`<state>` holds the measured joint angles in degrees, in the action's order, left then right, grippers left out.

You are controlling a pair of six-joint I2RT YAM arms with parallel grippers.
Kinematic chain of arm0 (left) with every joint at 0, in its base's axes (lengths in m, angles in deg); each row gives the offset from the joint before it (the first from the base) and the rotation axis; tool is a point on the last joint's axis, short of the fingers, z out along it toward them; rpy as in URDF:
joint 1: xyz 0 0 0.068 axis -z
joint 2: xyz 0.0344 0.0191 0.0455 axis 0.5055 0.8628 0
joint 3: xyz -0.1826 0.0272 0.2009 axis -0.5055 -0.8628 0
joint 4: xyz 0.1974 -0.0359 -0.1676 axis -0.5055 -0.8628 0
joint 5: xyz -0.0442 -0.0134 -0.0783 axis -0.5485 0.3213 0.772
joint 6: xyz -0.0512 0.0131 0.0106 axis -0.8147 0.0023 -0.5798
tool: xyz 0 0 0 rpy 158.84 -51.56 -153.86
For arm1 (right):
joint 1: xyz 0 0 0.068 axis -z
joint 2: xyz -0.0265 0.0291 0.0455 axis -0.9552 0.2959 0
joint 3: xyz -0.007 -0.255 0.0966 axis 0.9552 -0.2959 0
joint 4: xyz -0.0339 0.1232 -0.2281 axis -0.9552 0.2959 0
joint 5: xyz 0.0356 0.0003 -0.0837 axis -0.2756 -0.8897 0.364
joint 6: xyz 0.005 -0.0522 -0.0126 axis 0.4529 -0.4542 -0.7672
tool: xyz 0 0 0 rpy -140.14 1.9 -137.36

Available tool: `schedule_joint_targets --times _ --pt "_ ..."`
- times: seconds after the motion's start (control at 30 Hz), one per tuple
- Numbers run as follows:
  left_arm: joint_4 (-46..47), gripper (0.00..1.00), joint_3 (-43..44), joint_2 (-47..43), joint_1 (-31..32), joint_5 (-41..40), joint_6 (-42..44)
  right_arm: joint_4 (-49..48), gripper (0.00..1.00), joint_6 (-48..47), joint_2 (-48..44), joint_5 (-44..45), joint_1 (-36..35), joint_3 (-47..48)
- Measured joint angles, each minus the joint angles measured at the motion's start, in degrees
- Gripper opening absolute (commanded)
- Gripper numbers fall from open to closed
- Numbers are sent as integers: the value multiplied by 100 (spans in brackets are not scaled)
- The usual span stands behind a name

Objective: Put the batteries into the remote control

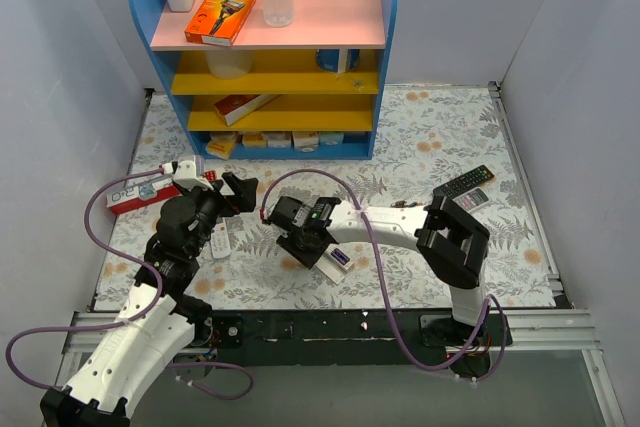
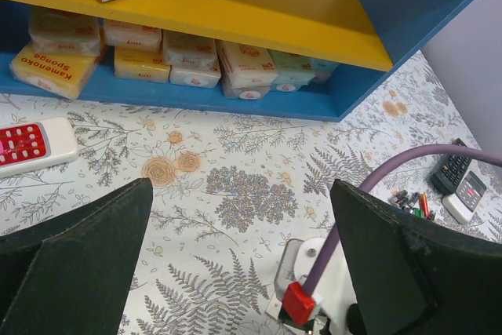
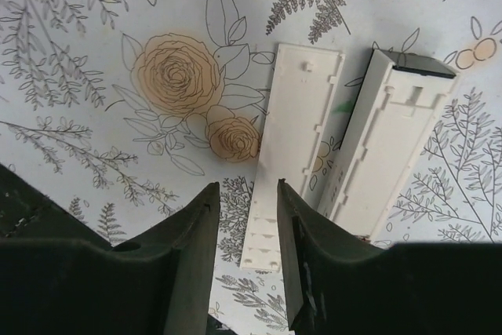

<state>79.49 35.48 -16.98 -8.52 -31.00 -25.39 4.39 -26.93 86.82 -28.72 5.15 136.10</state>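
Observation:
The slim white remote control (image 3: 390, 143) lies back-up on the patterned table, a dark patch at its far end. Its detached white battery cover (image 3: 296, 127) lies just left of it. In the top view the remote (image 1: 336, 263) sits beside my right gripper (image 1: 300, 245). My right gripper (image 3: 247, 186) hovers low over the cover's near end, jaws a little apart and holding nothing. The batteries (image 2: 409, 200) lie in a small heap far to the right. My left gripper (image 2: 239, 256) is wide open and empty, raised above the table (image 2: 251, 194).
A blue and yellow shelf (image 1: 270, 57) stands at the back with boxes and sponges. A white remote with red buttons (image 2: 31, 145) lies left. A black remote (image 1: 465, 182) and a pale one (image 1: 474, 200) lie right. A red and white box (image 1: 140, 192) is at the left edge.

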Motion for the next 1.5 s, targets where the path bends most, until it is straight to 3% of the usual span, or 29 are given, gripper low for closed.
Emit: schedule_joint_targets --times 0.3,0.63,1.03,1.4,1.5 --pt "-17 98 0 -15 0 -2 0 -136 29 44 385 138 -4 -11" --pt "-37 98 0 -15 0 0 -2 -138 1 120 396 306 -4 -11" --pt "-37 98 -28 -264 0 68 -376 -201 1 74 199 234 -15 -107" --pt "9 98 -599 -122 0 645 -1478 -542 1 -52 -402 -98 96 -367" --pt "35 98 -739 -68 -17 732 -1742 -481 8 -155 -404 -155 166 -422"
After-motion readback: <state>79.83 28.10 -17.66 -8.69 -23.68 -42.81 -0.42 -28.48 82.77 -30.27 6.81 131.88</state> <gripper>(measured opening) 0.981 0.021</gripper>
